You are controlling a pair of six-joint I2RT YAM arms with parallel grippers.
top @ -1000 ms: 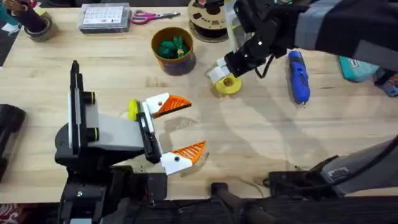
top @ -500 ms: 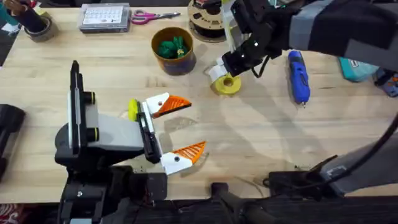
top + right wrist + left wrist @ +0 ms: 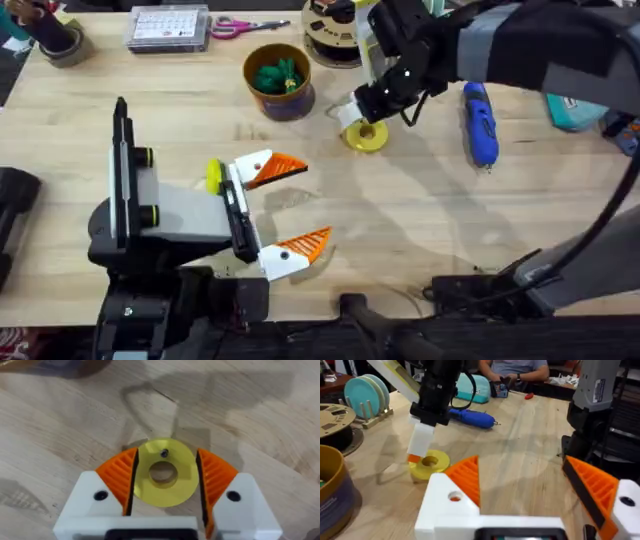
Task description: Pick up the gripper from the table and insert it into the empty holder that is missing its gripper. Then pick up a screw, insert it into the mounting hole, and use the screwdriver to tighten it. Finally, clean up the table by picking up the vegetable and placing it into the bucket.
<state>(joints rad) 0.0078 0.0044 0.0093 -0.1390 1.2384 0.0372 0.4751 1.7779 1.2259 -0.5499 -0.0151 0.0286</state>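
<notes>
My right gripper (image 3: pixel 162 492) has its jaws apart, straddling the yellow ring disc (image 3: pixel 162 472) on the counter (image 3: pixel 420 230); closing off-centre could flick it away with its small screw (image 3: pixel 164 453). Left gripper (image 3: pixel 290 210) jaws are apart, empty. The blue screwdriver (image 3: pixel 479 122) lies flat nearby, tip toward me.

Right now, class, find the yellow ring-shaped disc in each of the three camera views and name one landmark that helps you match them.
Overhead: the yellow disc lies on the table right of the bucket, under the right end effector.
Left wrist: the disc sits left of centre, beneath the right end effector.
Right wrist: the disc lies centred between the orange pads.
Shared landmark: the right end effector straddling the disc.
</notes>
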